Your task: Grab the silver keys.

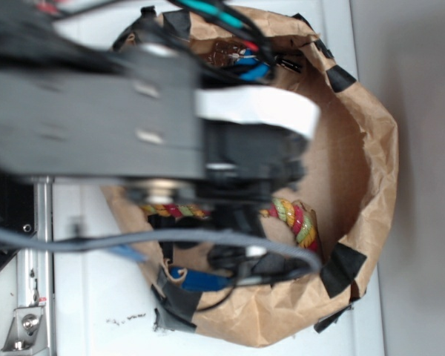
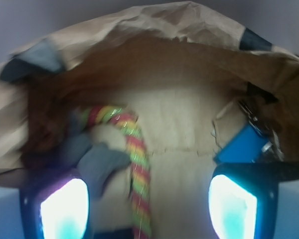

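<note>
Black robot arm w/ gripper (image 2: pixel 149 209) reaches down into crumpled brown paper bag (image 2: pixel 179 30), fingers apart, holding nothing. Inside: silver keys w/ blue flat tag (image 2: pixel 251 132) at right wall, multicolour braided rope (image 2: pixel 134 149), grey plush (image 2: pixel 99 162) left.

Lab — taped paper bin (image 1: pixel 371 156), rail (image 1: pixel 41 297)

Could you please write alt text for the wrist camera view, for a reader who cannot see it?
The open gripper looks into a crumpled brown paper bag, its two glowing fingertips low in the frame. The silver keys with their blue tag lie at the right, just above the right fingertip; a striped rope and a grey plush lie at the left.
</note>
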Robot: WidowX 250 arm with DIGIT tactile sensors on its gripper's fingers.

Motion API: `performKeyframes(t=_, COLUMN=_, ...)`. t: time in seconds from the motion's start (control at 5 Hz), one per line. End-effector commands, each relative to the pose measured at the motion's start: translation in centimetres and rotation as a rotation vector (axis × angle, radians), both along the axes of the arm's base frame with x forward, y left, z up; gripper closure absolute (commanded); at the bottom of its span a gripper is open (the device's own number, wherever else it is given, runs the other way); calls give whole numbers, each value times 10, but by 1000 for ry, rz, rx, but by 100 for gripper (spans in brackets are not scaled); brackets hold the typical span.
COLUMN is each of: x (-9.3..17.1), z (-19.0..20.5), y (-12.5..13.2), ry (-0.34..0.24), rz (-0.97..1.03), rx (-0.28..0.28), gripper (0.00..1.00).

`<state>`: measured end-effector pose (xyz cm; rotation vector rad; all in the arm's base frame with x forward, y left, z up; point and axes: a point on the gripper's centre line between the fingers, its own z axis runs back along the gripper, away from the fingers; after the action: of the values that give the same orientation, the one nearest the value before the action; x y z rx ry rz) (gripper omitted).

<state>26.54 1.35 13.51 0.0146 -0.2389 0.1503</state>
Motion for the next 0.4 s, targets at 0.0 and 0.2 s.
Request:
performKeyframes(t=0.0, x=12, z=-5, y=35, ry=-81, rz=94, rx=12, gripper=0)
performKeyframes(t=0.2, x=19, z=-24, y=51, ry=-103, rz=150, rx=34, gripper=0)
